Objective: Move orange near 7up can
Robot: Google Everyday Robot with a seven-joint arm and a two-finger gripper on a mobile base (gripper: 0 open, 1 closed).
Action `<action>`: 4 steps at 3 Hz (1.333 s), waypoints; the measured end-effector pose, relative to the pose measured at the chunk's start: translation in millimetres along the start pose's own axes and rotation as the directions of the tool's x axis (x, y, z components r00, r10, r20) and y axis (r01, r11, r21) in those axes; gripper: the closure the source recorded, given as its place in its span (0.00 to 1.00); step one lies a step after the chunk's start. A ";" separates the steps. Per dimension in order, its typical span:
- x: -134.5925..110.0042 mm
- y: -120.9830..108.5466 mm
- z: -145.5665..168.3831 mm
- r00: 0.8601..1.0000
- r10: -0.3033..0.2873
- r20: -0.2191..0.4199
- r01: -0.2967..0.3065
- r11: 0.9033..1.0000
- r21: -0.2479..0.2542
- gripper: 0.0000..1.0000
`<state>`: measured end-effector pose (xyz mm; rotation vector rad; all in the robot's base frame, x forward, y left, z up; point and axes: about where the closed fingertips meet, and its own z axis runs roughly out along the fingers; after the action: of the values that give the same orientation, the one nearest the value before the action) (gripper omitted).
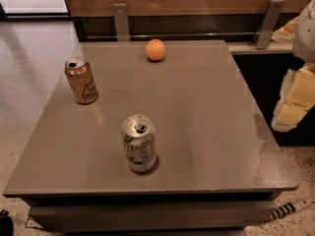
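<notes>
The orange (155, 49) sits at the far edge of the grey table (206, 117), near the middle of that edge. The 7up can (139, 143), silver-white with green markings, stands upright near the front of the table, a little left of centre. The two are far apart, with bare tabletop between them. My gripper (291, 107), pale yellow and white, hangs at the right edge of the view, beyond the table's right side, away from both the orange and the can. It holds nothing that I can see.
A golden-brown can (81, 80) stands upright at the table's left side. A wooden panel with metal brackets (120, 21) runs behind the far edge. Speckled floor (29, 82) lies to the left. A striped cable (290, 209) lies at the front right.
</notes>
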<state>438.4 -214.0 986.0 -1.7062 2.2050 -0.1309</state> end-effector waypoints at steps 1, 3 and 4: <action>-0.3 -4.1 -1.7 1.000 0.001 0.005 -0.001 1.000 0.014 0.00; -6.2 -80.5 17.5 0.974 0.070 0.213 -0.103 0.984 0.146 0.00; -37.6 -143.3 24.4 0.866 0.035 0.499 -0.176 0.955 0.237 0.00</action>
<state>586.3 -213.7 1011.7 -1.2860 1.7958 0.0246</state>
